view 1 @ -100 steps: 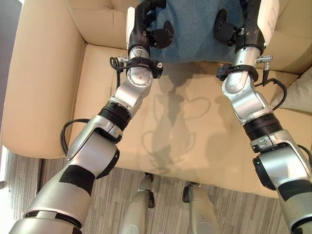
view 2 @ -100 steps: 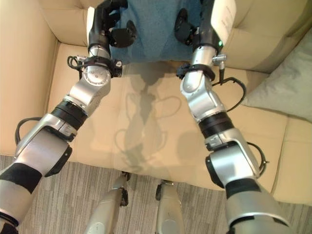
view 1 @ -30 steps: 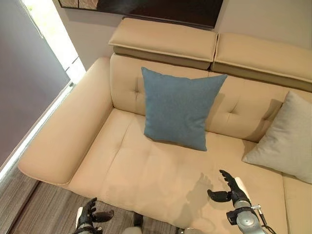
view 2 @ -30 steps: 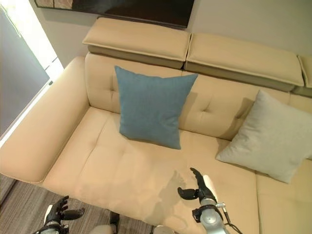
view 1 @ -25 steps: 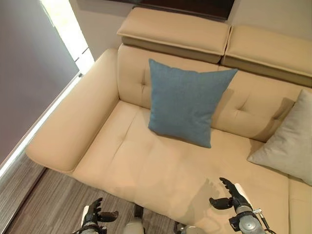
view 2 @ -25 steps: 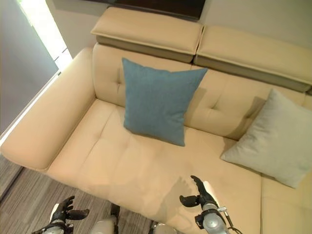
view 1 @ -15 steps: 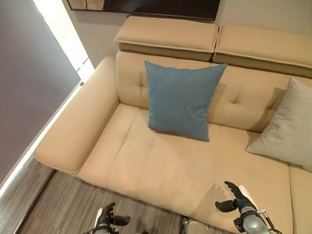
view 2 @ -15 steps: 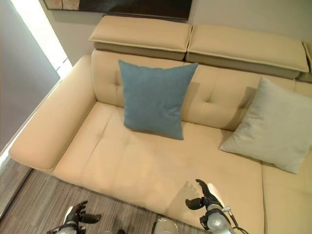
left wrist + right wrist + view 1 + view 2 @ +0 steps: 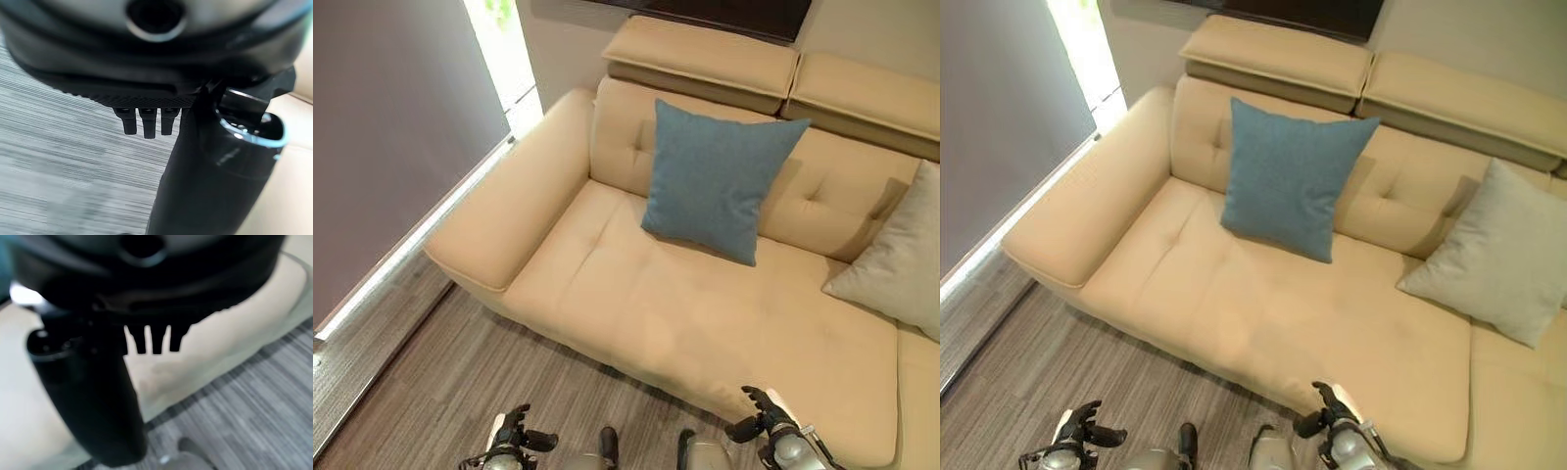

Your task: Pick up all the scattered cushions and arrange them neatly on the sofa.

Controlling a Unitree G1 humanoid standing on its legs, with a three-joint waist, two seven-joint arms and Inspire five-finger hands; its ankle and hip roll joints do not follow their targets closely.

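Observation:
A blue cushion (image 9: 720,181) stands upright against the backrest of the beige sofa (image 9: 695,323), left of its middle. A light grey cushion (image 9: 1503,255) leans on the backrest further right. Both hands hang low and away from the cushions. My left hand (image 9: 514,439) is over the floor in front of the sofa, open and empty, its fingers (image 9: 146,125) straight. By the seat's front edge my right hand (image 9: 764,419) is open too, its fingers (image 9: 154,340) relaxed over the sofa's edge and holding nothing.
Grey wood-plank floor (image 9: 431,382) runs in front of the sofa. The sofa's wide armrest (image 9: 509,220) lies at the left, with a dark blind and a bright window strip (image 9: 499,39) beyond it. Two headrests (image 9: 1283,49) top the backrest.
Both hands were up at the blue cushion 3.3 s ago and have let it go and dropped low. The view has pulled back and shifted, so the sofa sits further right.

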